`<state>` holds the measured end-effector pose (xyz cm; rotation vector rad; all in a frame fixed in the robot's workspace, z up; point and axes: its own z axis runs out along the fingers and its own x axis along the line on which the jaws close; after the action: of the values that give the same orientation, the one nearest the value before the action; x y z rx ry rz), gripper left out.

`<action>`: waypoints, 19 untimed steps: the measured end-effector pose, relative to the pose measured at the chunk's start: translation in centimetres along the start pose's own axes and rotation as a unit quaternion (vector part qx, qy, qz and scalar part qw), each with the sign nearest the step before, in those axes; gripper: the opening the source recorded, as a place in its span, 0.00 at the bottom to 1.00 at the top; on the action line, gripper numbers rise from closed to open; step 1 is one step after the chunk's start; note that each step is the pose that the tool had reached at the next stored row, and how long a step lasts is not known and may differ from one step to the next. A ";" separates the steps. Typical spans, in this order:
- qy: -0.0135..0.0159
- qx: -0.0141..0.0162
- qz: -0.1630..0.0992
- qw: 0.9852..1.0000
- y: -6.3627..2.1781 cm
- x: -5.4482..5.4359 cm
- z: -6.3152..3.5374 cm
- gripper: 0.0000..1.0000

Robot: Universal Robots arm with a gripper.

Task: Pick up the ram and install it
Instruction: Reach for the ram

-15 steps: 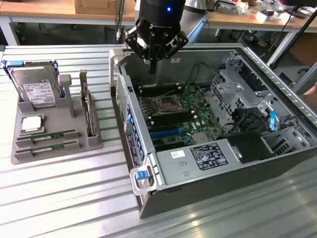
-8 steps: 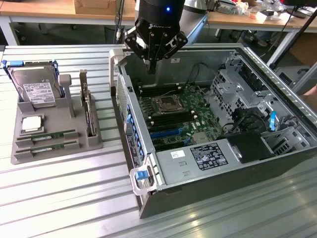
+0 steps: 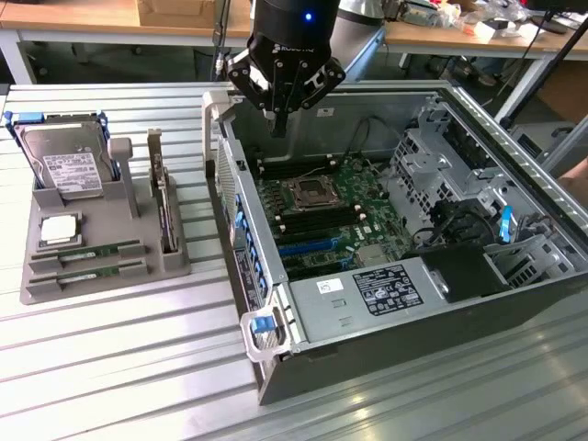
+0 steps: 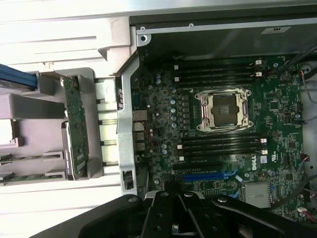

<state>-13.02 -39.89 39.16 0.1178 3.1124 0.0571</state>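
Observation:
Two green ram sticks [image 3: 88, 251] stand on their long edges in slots at the front of the grey holder tray [image 3: 110, 276], on the exterior view's left; their ends also show in the wrist view as ram [image 4: 30, 158]. My gripper [image 3: 278, 127] hangs above the rear edge of the open computer case [image 3: 514, 303], fingers shut with nothing between them. It is well apart from the tray. In the wrist view the gripper [image 4: 172, 187] points down at the motherboard [image 4: 163, 99], whose black memory slots [image 4: 218, 145] lie on both sides of the CPU socket [image 4: 223, 110].
The tray also holds a silver hard drive [image 3: 66, 165], a CPU chip [image 3: 57, 230] and an upright expansion card [image 3: 166, 207]. Inside the case are drive cages [image 3: 441, 156], cables [image 3: 450, 225] and a power supply [image 3: 367, 299]. All of it sits on a ribbed metal table [image 3: 110, 367].

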 end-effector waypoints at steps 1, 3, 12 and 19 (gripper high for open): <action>0.000 0.000 0.000 1.000 0.00 0.0 0.00 0.11; 0.000 0.000 0.000 1.000 0.00 0.0 0.00 0.11; 0.000 0.000 0.000 1.000 -0.04 0.5 -0.01 0.11; 0.000 0.000 0.000 1.000 -0.06 0.8 -0.02 0.11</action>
<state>-13.79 -39.89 39.16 0.1178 3.1124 0.0571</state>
